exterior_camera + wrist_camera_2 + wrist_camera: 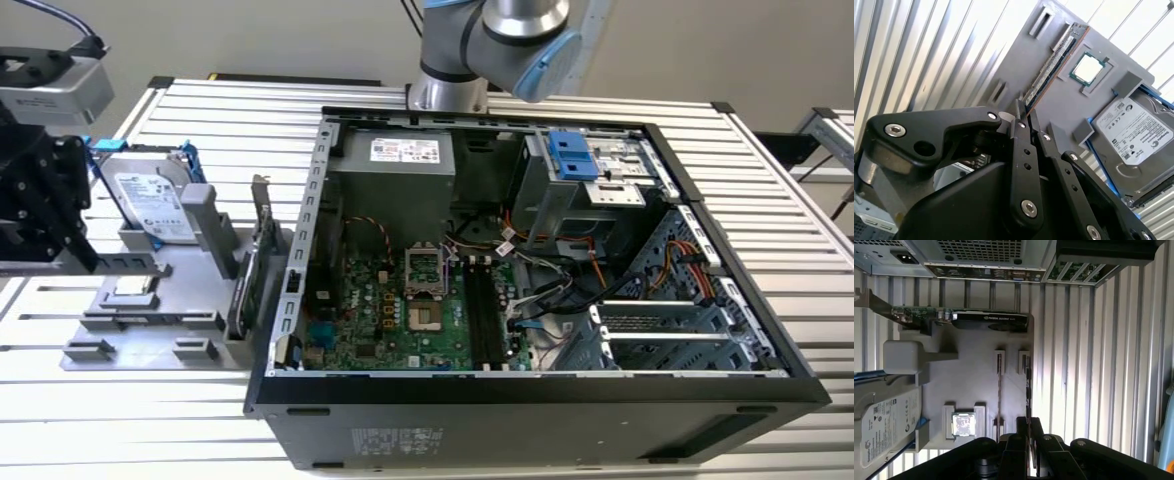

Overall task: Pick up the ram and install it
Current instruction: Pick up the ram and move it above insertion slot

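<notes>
I count one ram (1056,62), one processor chip (1087,69) and one hard drive (1134,132) on the grey holder (1064,110). The gripper (1026,111) is clamped on the ram. Slatted metal table (807,180), plain wall (267,35).

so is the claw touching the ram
Yes. In the second wrist view the claw is closed on the near end of the ram.

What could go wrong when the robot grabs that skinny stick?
The gripper sits at one end of the ram, so the stick might tilt or jam in its gray holder. The processor chip lies close beside it and could get bumped.
</notes>
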`<state>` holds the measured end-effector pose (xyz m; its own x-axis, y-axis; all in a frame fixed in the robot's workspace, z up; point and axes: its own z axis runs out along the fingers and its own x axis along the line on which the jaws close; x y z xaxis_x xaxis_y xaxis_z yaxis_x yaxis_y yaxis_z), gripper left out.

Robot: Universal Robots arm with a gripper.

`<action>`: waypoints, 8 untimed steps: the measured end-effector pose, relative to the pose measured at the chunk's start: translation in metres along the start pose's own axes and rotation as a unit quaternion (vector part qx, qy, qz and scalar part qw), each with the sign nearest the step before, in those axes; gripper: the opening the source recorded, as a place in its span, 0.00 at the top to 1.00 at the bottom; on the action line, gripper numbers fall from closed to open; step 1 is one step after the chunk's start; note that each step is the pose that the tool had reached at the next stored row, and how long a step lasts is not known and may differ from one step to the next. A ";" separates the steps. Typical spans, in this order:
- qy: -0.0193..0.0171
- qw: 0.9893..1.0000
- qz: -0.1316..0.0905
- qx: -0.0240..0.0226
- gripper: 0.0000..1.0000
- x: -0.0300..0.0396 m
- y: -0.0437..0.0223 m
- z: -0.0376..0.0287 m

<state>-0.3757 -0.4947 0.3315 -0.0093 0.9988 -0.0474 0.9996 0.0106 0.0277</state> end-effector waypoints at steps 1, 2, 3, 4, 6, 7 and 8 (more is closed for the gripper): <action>0.000 1.000 0.000 0.000 1.00 -0.0001 0.0000 -0.0012; 0.000 1.000 0.000 0.000 1.00 -0.0001 0.0001 -0.0025; 0.000 1.000 0.000 0.000 1.00 -0.0002 0.0001 -0.0036; 0.000 1.000 0.000 0.000 1.00 -0.0002 0.0001 -0.0049; 0.000 1.000 0.000 0.000 1.00 -0.0003 0.0002 -0.0073; 0.000 1.000 0.000 0.000 1.00 -0.0004 0.0002 -0.0085; 0.000 1.000 0.000 0.000 1.00 -0.0005 0.0003 -0.0097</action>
<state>-0.3756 -0.4947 0.3412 -0.0093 0.9988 -0.0473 0.9996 0.0107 0.0278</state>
